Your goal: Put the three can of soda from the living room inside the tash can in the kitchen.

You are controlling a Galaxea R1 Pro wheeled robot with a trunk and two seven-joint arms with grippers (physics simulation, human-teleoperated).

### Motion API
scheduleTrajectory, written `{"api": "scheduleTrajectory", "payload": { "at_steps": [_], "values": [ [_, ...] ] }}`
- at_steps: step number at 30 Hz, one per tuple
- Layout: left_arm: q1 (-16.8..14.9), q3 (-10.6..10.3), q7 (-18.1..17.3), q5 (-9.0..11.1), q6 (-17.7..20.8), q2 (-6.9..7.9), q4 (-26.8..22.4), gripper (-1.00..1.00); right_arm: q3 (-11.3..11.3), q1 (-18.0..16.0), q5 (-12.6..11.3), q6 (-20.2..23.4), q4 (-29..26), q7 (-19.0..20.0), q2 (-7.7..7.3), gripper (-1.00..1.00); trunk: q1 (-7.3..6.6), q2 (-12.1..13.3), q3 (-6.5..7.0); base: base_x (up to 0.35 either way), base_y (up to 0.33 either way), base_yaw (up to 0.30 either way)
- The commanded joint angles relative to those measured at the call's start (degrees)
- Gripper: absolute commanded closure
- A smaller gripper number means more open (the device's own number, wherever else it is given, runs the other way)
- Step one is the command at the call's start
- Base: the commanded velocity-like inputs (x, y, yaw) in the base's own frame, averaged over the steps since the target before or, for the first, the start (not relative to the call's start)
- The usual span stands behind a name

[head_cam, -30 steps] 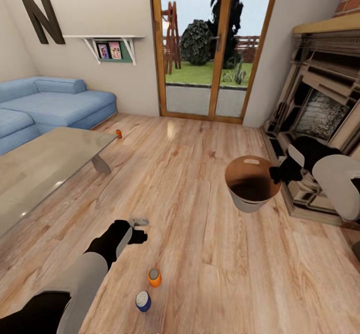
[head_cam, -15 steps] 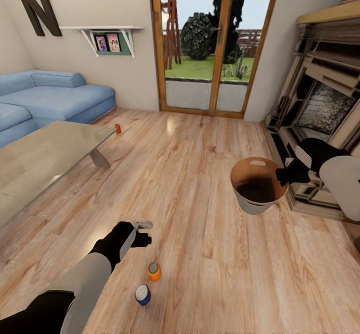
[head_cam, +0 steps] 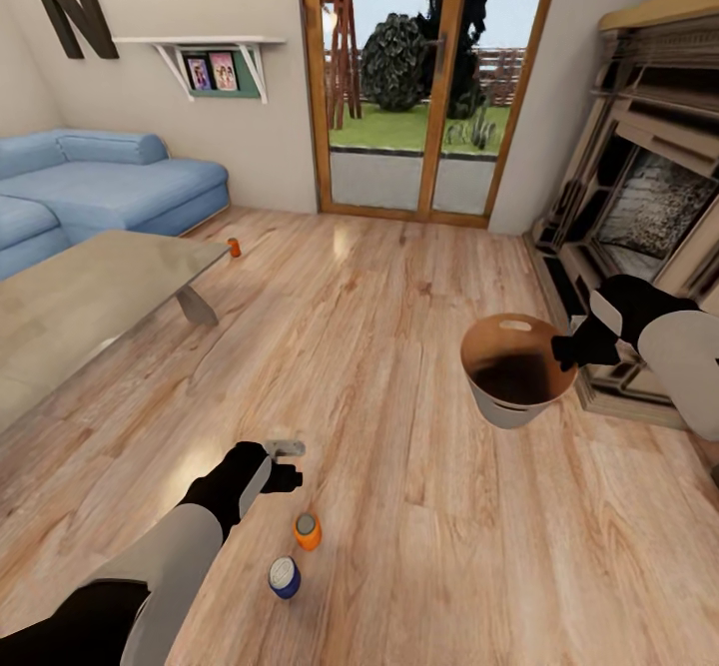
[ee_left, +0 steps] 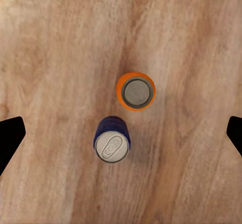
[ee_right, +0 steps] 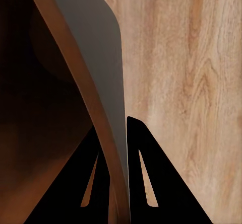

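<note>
On the wood floor stand an orange soda can and a dark blue soda can, close together. My left gripper hovers open just beyond them. In the left wrist view the orange can and blue can show from above between the wide-apart fingertips. A second orange can stands far off by the table's corner. My right gripper is shut on the rim of the grey trash can, holding it off the floor. Its fingers pinch the can's wall.
A low grey table and blue sofa take up the left. The fireplace stands close on the right behind my right arm. Wood-framed glass doors are straight ahead, with open floor in between.
The whole head view has shifted a little, so the camera moved. The two near cans now sit closer to my left gripper in the picture. The trash can stays gripped.
</note>
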Motion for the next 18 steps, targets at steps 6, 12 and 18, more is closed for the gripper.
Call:
{"api": "scheduleTrajectory", "payload": {
  "at_steps": [6, 12, 18],
  "values": [
    [0.00, 0.01, 0.13, 0.00, -0.01, 0.02, 0.00, -1.00, -0.65, -0.04, -0.76, 0.04, -0.01, 0.29, -0.09, 1.00, 1.31, -2.43, -1.34, 0.000, 0.000, 0.000],
    [0.00, 0.00, 0.50, 0.00, -0.01, 0.02, 0.00, -1.00, -0.66, -0.04, -0.79, 0.04, 0.01, 0.31, -0.05, 1.00, 2.63, -4.83, -2.92, 0.000, 0.000, 0.000],
    [0.00, 0.02, 0.50, 0.00, -0.01, -0.03, 0.00, -1.00, -0.61, -0.04, -0.76, 0.04, 0.01, 0.32, 0.01, 1.00, 3.95, -7.24, -4.54, 0.000, 0.000, 0.000]
  ]
}}
